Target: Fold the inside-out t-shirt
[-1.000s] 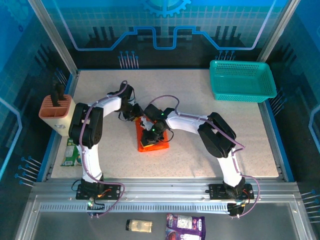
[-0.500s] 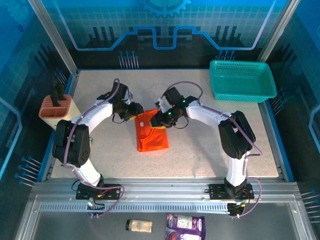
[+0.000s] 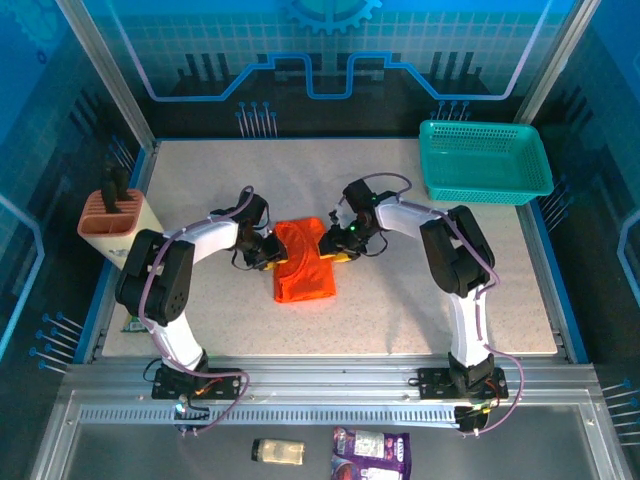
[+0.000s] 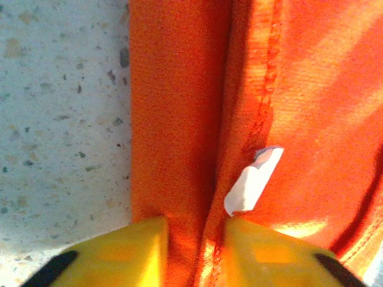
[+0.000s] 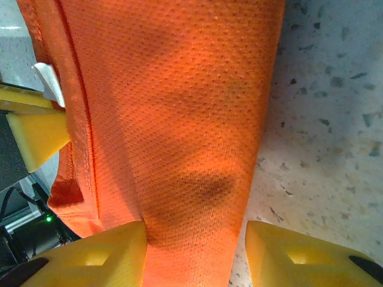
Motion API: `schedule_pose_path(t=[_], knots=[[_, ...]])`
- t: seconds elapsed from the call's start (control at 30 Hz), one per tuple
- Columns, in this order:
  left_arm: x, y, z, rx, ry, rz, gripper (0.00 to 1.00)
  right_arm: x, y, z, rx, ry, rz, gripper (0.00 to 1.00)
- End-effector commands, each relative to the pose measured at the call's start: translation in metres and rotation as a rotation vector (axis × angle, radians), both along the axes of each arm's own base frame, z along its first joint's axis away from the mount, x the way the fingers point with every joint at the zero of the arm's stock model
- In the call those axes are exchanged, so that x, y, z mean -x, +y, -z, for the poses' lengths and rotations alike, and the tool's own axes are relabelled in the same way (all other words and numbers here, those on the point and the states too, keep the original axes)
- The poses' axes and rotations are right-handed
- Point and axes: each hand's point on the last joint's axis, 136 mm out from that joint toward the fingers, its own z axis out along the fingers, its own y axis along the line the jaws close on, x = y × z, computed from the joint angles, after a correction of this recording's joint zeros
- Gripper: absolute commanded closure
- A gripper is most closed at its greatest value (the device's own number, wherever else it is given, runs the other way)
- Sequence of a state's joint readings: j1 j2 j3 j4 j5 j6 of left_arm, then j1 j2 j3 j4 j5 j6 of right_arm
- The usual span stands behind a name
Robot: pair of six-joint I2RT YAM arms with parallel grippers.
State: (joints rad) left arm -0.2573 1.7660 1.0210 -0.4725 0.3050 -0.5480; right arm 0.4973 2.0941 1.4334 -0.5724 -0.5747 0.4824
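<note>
Inside-out t-shirt (image 3: pixel 305 262), bright orange, folded into a flat rectangle near the middle of the desk (image 3: pixel 400 310), with seams and a white label (image 4: pixel 252 188) turned outward. At its upper left edge, left gripper (image 3: pixel 270 252), jaws narrow, pinching a fold of the cloth between yellow fingers (image 4: pixel 134 251). At its upper right edge, right gripper (image 3: pixel 338 243), jaws wider, with cloth filling the gap but not yet held. Speckled desk surface just beside the shirt on either side. Well to the right of the shirt and farther back, a teal mesh basket (image 3: pixel 485 160). Well to its left, at the desk's edge, a salmon-coloured holder (image 3: pixel 112 215) with dark items standing in it.
</note>
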Motion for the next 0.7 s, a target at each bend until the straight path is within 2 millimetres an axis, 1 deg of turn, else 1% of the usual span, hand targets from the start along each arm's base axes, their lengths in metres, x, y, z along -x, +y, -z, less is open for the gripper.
schedule_pose_path(t=[0.0, 0.07, 0.1, 0.2, 0.23, 0.3, 0.4, 0.5, 0.53, 0.57, 0.6, 0.63, 0.67], knots=[[-0.004, 0.004, 0.007, -0.024, -0.009, -0.003, 0.78, -0.004, 0.012, -0.002, -0.052, 0.01, -0.007, 0.53], [-0.005, 0.004, 0.008, -0.027, -0.009, 0.001, 0.81, -0.003, 0.011, 0.003, -0.05, 0.025, 0.003, 0.58], [-0.005, 0.005, 0.008, -0.029, -0.011, 0.006, 0.82, -0.003, 0.011, 0.004, -0.048, 0.027, 0.008, 0.62], [-0.009, 0.005, 0.008, -0.032, -0.025, 0.013, 0.84, 0.0, 0.007, 0.006, -0.043, 0.033, 0.027, 0.81], [-0.012, 0.005, 0.007, -0.031, -0.028, 0.016, 0.84, 0.002, 0.005, 0.007, -0.036, 0.037, 0.036, 0.84], [-0.017, 0.004, 0.005, -0.029, -0.037, 0.032, 0.84, 0.007, 0.0, 0.007, -0.028, 0.041, 0.054, 0.88], [-0.031, -0.005, -0.003, 0.002, -0.078, 0.088, 0.83, 0.022, -0.003, 0.006, -0.029, 0.052, 0.08, 0.9], [-0.049, -0.015, -0.007, 0.02, -0.118, 0.164, 0.82, 0.045, 0.003, -0.004, -0.052, 0.063, 0.076, 0.89], [-0.056, -0.018, -0.009, 0.028, -0.131, 0.196, 0.81, 0.054, 0.006, -0.009, -0.066, 0.069, 0.07, 0.87], [-0.061, -0.022, -0.011, 0.038, -0.141, 0.226, 0.81, 0.059, 0.007, -0.014, -0.075, 0.064, 0.065, 0.83], [-0.068, -0.029, -0.013, 0.059, -0.157, 0.266, 0.81, 0.064, 0.004, -0.018, -0.072, 0.063, 0.064, 0.74], [-0.074, -0.035, -0.016, 0.083, -0.172, 0.303, 0.8, 0.065, -0.003, -0.023, -0.055, 0.048, 0.067, 0.66], [-0.079, -0.041, -0.019, 0.104, -0.187, 0.337, 0.8, 0.064, -0.01, -0.026, -0.033, 0.033, 0.074, 0.62]])
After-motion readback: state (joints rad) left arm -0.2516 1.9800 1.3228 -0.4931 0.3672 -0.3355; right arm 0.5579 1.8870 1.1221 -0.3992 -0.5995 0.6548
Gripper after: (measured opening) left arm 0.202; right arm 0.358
